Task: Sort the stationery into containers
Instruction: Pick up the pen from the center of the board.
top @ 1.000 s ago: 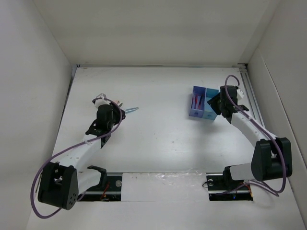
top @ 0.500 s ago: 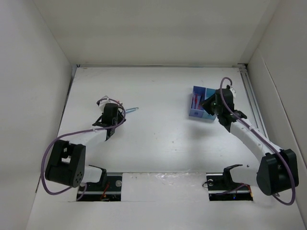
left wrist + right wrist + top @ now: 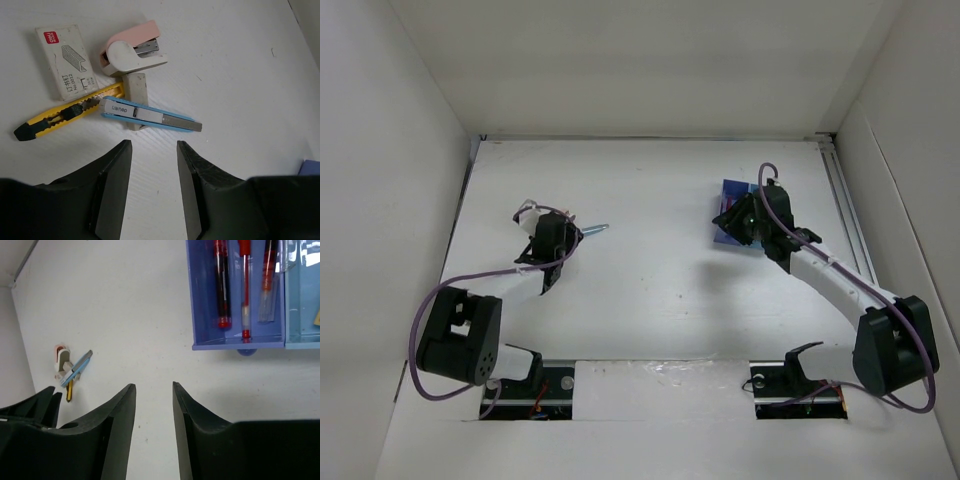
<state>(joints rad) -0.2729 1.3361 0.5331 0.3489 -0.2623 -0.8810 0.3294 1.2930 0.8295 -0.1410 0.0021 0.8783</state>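
Red pens [image 3: 221,285] lie in the blue tray [image 3: 235,345]. Right gripper [image 3: 154,390] near it, left gripper [image 3: 152,150] far away; both spread, holding nothing.

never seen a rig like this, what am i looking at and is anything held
Two robot arms stand on a white table. One picture looks down from above; the other two come from cameras on each wrist, so the black prongs are fingers. The open left gripper hovers by a pink-and-white stapler, white staple box, yellow utility knife, light-blue utility knife and whitish eraser block. The open right gripper faces a dark blue tray of red pens. Nothing is held.
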